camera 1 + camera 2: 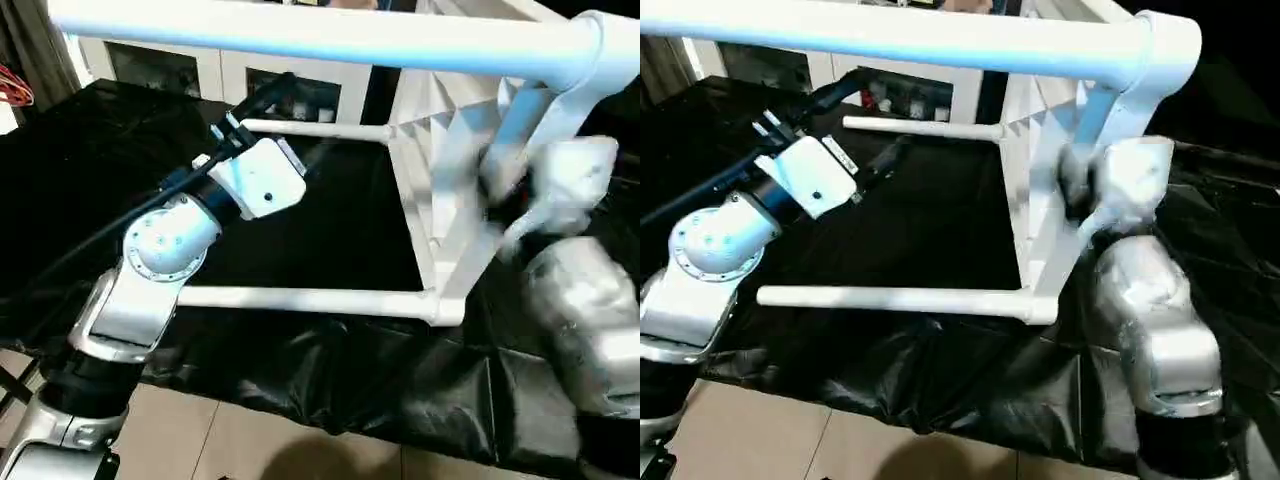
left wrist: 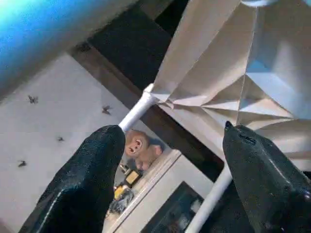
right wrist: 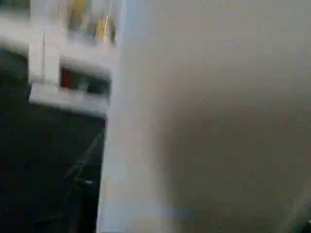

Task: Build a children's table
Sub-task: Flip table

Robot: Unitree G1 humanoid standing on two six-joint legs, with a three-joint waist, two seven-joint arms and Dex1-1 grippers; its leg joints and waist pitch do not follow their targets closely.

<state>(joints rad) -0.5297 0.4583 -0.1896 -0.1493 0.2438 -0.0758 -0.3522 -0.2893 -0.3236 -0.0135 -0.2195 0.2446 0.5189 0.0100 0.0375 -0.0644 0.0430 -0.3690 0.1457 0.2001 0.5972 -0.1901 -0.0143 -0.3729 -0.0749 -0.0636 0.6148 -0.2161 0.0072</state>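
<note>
The children's table (image 1: 450,130) lies tipped on its side on the black cloth, its ribbed underside facing my left. Three white legs stick out to the left from its corners: one high across the view (image 1: 320,40), one far back (image 1: 315,130) and one low near the front (image 1: 300,298). My left gripper (image 2: 170,145) is raised between the upper legs, open, with nothing between its black fingers (image 2: 92,179). My right gripper (image 1: 1080,190) is pressed close against the table top's near rim, blurred. In the right wrist view a white table surface (image 3: 218,121) is very close.
A black cloth (image 1: 330,220) covers the work surface, with its front edge hanging over a tiled floor (image 1: 250,440). A white cabinet with glass doors (image 1: 200,65) stands behind. Red cables (image 1: 15,85) hang at the far left.
</note>
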